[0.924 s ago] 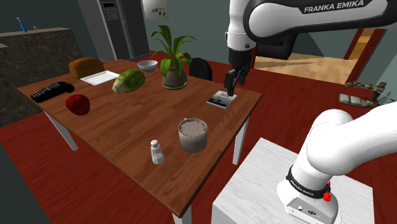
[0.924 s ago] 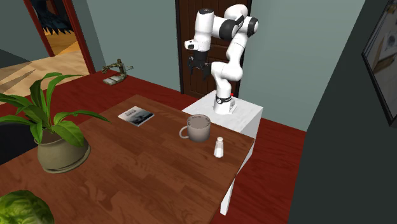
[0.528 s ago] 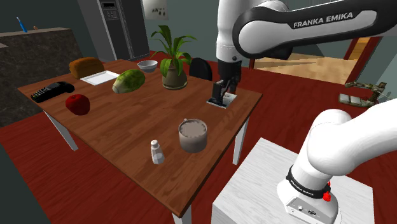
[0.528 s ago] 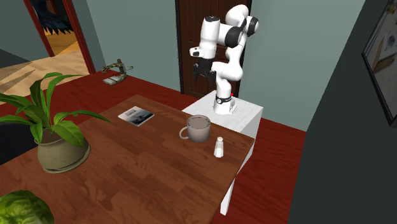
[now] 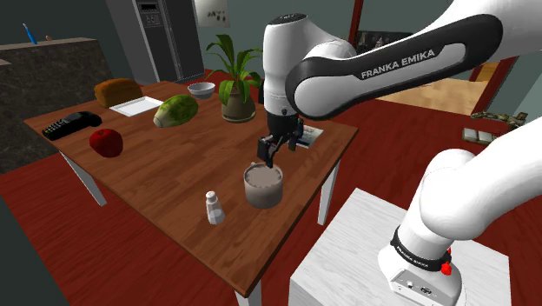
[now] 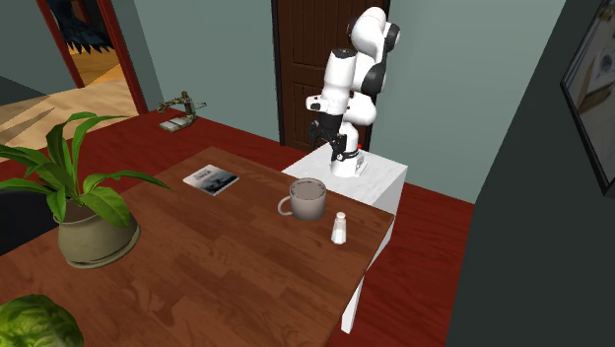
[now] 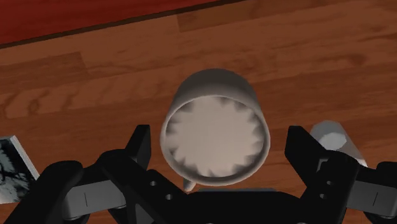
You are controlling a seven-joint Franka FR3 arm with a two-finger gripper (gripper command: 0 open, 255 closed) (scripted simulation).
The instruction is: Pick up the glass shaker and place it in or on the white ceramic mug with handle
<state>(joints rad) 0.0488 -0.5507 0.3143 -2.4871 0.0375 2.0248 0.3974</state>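
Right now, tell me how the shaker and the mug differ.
The shaker is slim and narrow; the mug is wide and squat. The mug has a side handle and an open top; the shaker is capped and handleless. Both are pale and stand upright, apart, on the wooden table.

Wooden table, red floor, dark door

End effector now seemingly above mug

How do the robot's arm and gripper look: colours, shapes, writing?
The arm is white and rounded, with dark joints; a black band carries white lettering FRANKA EMIKA. A red button sits near its base. The gripper is mostly black, with two blocky jaws.
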